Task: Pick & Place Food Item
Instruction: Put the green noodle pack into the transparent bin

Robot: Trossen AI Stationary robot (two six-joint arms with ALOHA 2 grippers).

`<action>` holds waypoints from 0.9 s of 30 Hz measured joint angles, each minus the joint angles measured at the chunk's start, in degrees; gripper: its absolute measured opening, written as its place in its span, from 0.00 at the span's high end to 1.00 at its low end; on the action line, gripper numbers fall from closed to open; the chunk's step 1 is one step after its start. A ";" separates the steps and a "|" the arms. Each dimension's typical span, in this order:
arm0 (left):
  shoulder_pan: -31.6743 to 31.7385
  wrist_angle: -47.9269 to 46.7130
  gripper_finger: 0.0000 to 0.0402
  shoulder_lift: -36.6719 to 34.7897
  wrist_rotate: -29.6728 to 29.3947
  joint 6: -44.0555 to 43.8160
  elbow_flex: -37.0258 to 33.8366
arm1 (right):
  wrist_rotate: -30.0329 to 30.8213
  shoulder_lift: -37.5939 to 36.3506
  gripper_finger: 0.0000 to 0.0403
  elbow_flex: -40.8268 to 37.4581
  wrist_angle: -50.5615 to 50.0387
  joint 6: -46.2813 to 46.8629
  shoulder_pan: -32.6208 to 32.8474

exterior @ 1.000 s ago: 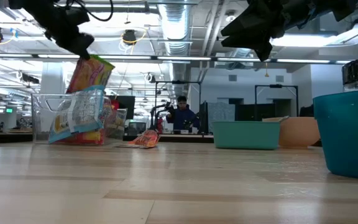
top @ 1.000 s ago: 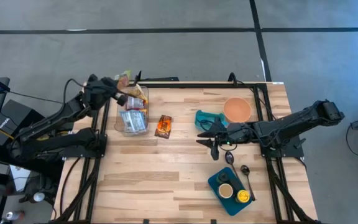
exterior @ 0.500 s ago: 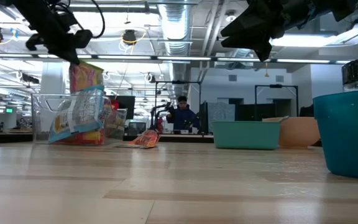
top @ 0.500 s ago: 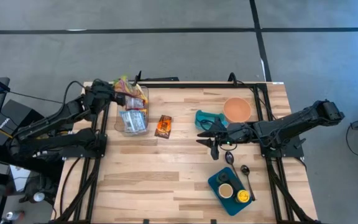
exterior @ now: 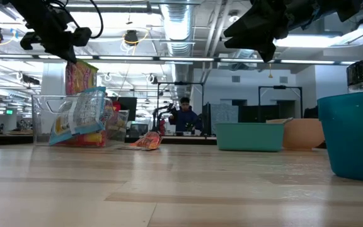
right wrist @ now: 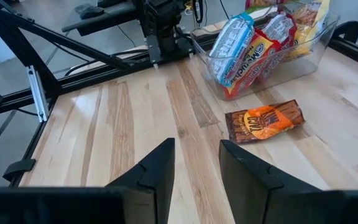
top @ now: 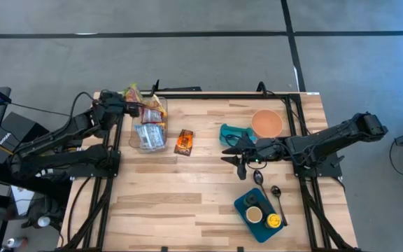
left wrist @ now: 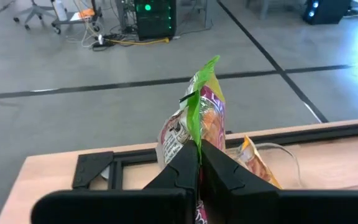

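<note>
Since a second ago the left gripper [top: 121,106] has pulled back toward the table's far-left corner, carrying the snack bag [top: 133,93] from over the bin to just outside its far end; the right arm has not shifted.

Largest is the wooden plank table [top: 201,189], pale and striped. On it sits the clear plastic bin [top: 149,126], a long rectangular tub packed with crinkly wrapped snacks. The left gripper's fingers [left wrist: 182,171] are pressed together on the snack bag [left wrist: 194,127], pinching its upper edge. That bag is a glossy foil pouch, pink and yellow with a green crimped seal, standing on end with its long axis upright and the seal uppermost; in the low view it hangs above the bin's middle.

The right gripper [top: 243,164] waits mid-table beside the teal container [top: 231,133], its fingers [right wrist: 157,171] spread apart and holding nothing. A small flat orange packet [top: 183,142] lies on the wood just beside the bin.
</note>
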 joint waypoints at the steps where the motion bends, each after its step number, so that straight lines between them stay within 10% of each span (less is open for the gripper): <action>1: 0.02 -0.23 1.00 -0.07 -0.44 -0.08 -0.02 | 0.00 0.00 0.70 0.00 0.00 0.00 0.00; 27: 0.02 -8.25 1.00 10.19 5.78 -13.08 0.05 | 0.03 0.00 0.70 -0.02 0.02 0.04 0.00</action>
